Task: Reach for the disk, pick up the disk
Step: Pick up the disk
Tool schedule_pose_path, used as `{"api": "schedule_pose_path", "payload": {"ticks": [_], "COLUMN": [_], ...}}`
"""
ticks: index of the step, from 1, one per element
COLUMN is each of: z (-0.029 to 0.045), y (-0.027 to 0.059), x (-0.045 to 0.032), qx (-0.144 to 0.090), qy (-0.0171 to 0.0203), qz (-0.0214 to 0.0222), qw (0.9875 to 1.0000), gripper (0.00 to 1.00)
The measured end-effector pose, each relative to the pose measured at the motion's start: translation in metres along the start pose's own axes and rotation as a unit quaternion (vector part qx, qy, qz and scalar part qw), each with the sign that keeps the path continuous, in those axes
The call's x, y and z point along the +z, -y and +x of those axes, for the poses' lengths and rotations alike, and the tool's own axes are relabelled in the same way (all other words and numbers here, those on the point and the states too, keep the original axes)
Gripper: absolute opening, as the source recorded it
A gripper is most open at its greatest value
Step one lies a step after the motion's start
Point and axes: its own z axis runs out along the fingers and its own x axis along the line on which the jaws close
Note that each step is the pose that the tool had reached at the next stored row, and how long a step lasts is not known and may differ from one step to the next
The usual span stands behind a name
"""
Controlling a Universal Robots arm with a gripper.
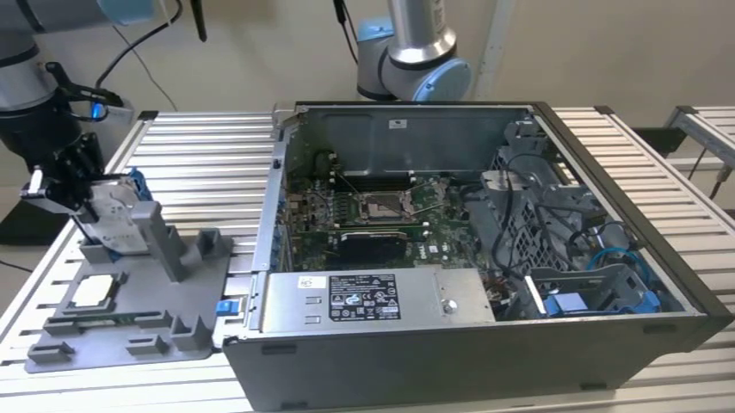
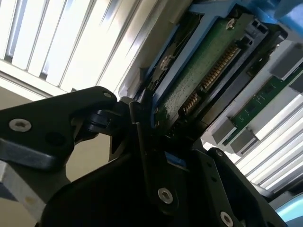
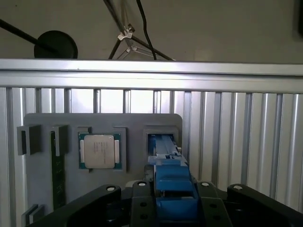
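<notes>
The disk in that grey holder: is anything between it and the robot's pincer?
Nothing visible stands between them. The pincer is right at the disk, which stands upright in the grey holder.

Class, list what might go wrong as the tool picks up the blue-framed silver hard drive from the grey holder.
A tilted pull may jam the blue-framed silver hard drive in its slot in the grey plastic holder. The tool sits close to its exposed green circuit board and might scrape it.
</notes>
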Motion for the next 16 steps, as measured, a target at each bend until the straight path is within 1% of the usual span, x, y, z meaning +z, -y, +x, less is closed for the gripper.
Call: {"api": "schedule_pose_path", "payload": {"ticks": [1, 5, 9, 10, 11, 12, 13, 16], "z": [-0.0001, -0.0001, 0.0000, 0.0001, 0.0000, -0.0001, -0.0001, 0.0000], "y": [0.0000, 0.0000, 0.0000, 0.0000, 0.0000, 0.0000, 0.0000, 0.0000], "x": [0.0000, 0.0001, 0.0001, 0.0001, 0.0000, 0.0001, 0.0000, 0.0001], "qx": [0.000, 0.000, 0.000, 0.000, 0.000, 0.000, 0.000, 0.000], "qy": [0.0022, 0.0023, 0.0014, 0.0048, 0.0100, 0.0112, 0.0111, 0.0080], "qz": [0.0000, 0.0001, 0.0001, 0.0001, 0.0001, 0.0002, 0.0001, 0.0002], "qw": [1.0000, 1.0000, 1.0000, 1.0000, 0.9999, 0.9999, 0.9999, 1.0000], "gripper": [0.00, 0.00, 0.00, 0.00, 0.00, 0.00, 0.00, 0.00]}}
